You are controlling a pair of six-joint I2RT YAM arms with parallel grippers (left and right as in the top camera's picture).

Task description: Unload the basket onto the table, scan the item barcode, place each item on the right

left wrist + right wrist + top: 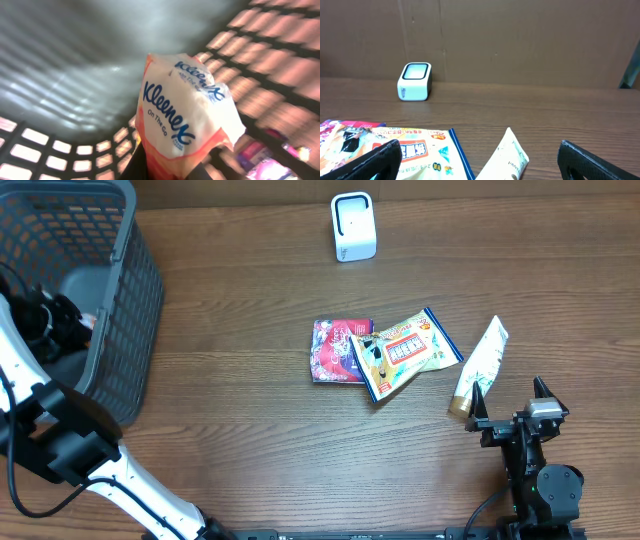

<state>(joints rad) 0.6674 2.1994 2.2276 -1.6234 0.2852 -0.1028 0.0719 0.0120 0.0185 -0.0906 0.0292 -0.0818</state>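
While the left gripper (167,172) clamps a Kleenex pack (185,115) inside the basket (130,300) at ten o'clock, the scanner (353,227) at twelve sits unused; lifting and scanning are left. The right gripper (510,392) sits wide open, empty, at five o'clock.

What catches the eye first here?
The Kleenex pack, pinched in the left hand inside the grey basket at the table's left end. Next come the colourful packets lying mid-table, with the small white scanner standing beyond them.
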